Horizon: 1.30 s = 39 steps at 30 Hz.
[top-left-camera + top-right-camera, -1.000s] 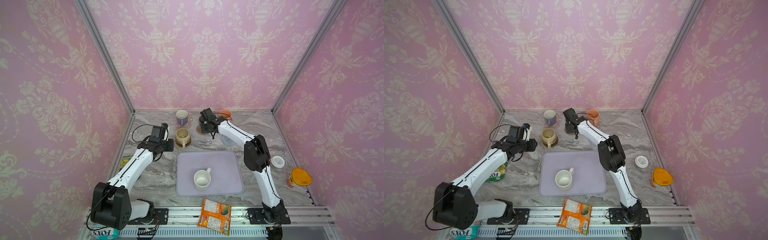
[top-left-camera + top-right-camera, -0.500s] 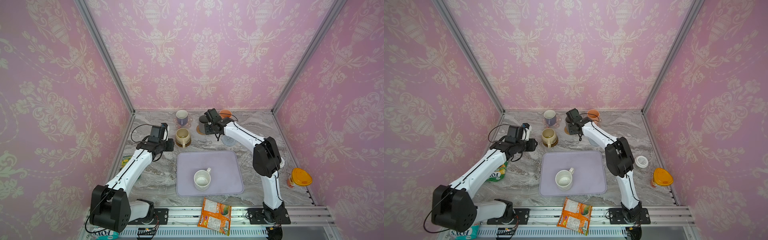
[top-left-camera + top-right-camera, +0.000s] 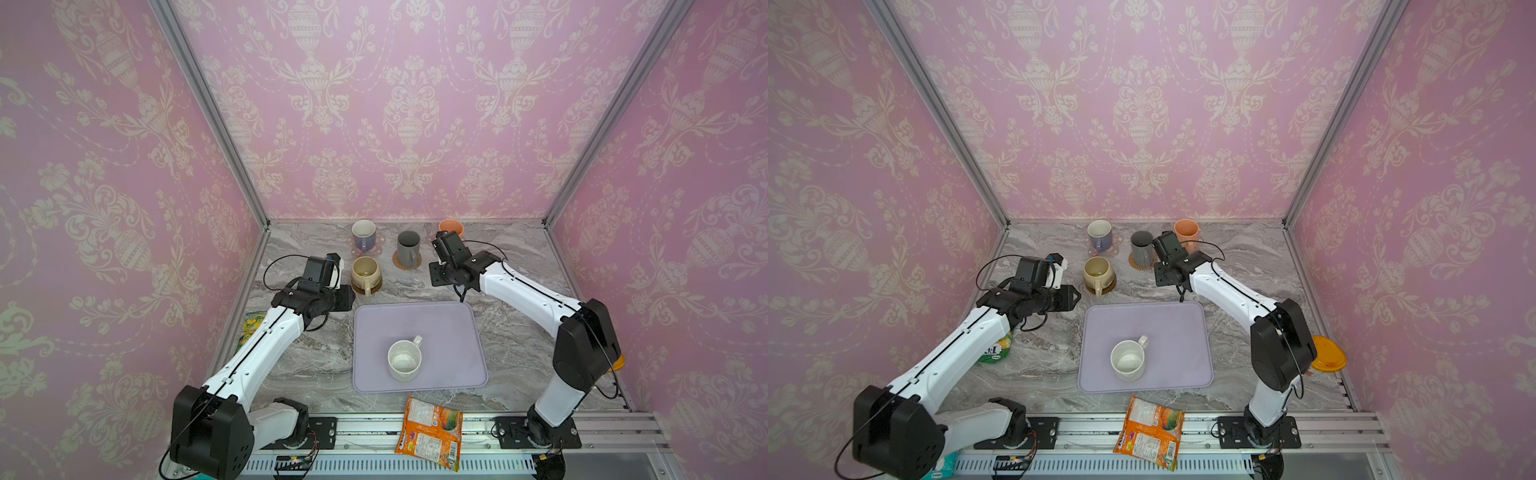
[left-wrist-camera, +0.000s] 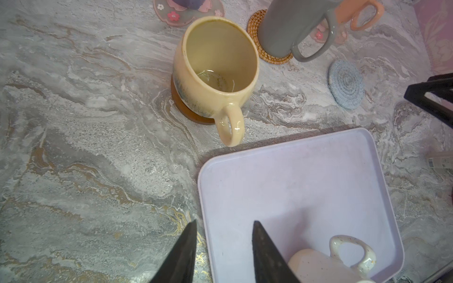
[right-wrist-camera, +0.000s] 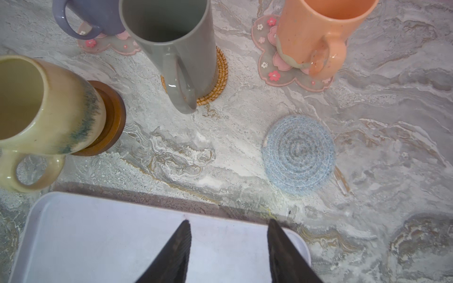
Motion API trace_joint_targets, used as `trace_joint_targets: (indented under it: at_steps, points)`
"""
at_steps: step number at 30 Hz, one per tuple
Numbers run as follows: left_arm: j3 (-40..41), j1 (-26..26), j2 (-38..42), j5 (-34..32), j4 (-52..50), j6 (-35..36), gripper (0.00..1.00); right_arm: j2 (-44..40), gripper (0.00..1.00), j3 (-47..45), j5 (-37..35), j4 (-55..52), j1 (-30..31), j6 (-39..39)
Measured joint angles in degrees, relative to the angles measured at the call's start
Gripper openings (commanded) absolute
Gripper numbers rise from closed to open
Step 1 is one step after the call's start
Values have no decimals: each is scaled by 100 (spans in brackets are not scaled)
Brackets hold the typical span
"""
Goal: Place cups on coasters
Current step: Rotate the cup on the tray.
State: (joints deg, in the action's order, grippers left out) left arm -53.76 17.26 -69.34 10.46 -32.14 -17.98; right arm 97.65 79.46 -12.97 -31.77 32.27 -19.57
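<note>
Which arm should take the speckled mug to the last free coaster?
Probably right: its open right gripper hangs at the tray rim beside the grey-blue coaster, and the handle of the speckled mug points its way.

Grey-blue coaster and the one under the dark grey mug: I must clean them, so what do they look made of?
Grey-blue coaster: probably cotton cord coiled in a spiral, matt and fuzzy; the concentric rings show.
Rattan coaster under the dark grey mug: seemingly woven cane or rattan, tan with a slight sheen; its braided edge shows.
</note>
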Motion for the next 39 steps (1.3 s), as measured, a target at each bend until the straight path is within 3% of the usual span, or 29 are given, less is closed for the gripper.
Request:
trace_joint_targets:
  at_steps: [14,24,33,39]
  points:
    - [496,1370,61,-951,-584,-966,39,-1416,53,-1768,319,-42,437,0]
    - [540,1943,251,-1399,-1152,-1572,39,-1351,54,-1766,566,103,592,-20]
    - [953,2874,127,-1412,-1165,-2317,39,-907,54,-1491,907,157,831,-17]
    - [992,3073,66,-1327,-1097,-2566,39,-769,54,-1436,1128,151,931,-11]
